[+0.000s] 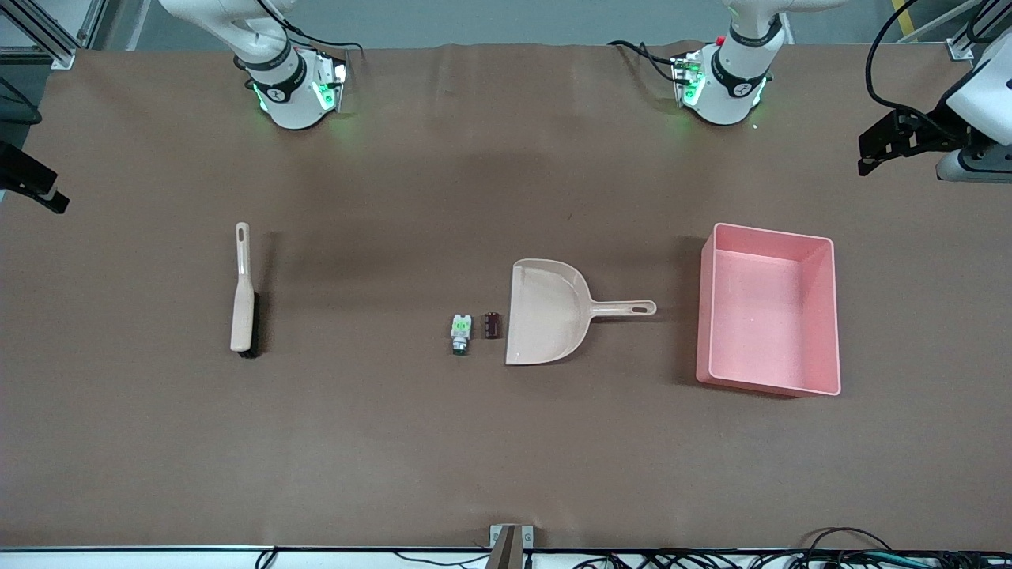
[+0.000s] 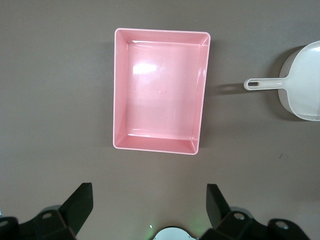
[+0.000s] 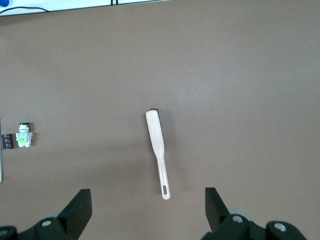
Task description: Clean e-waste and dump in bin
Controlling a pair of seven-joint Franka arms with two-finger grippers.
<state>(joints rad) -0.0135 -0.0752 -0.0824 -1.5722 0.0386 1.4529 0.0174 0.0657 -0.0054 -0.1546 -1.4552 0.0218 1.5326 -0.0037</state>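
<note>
Left claw point(image 2: 150, 210) spread above pink bin point(image 2: 159, 90), right claw point(image 3: 148, 212) spread above brush point(image 3: 157, 145); white-green part point(image 1: 461, 333) and dark block point(image 1: 492, 325) at dustpan's point(image 1: 545, 312) nine o'clock; grasp handles squarely, sweep gently panward.

Dustpan point(image 1: 545, 312) flanks parts point(image 1: 461, 333); elsewhere open.

The front view looks steeply down from high across the worktop point(image 1: 506, 442), bases along its top edge. Each wrist camera looks straight down from high up: the left shares the bin point(image 2: 160, 90) and dustpan point(image 2: 302, 82), the right the brush point(image 3: 157, 150).
</note>
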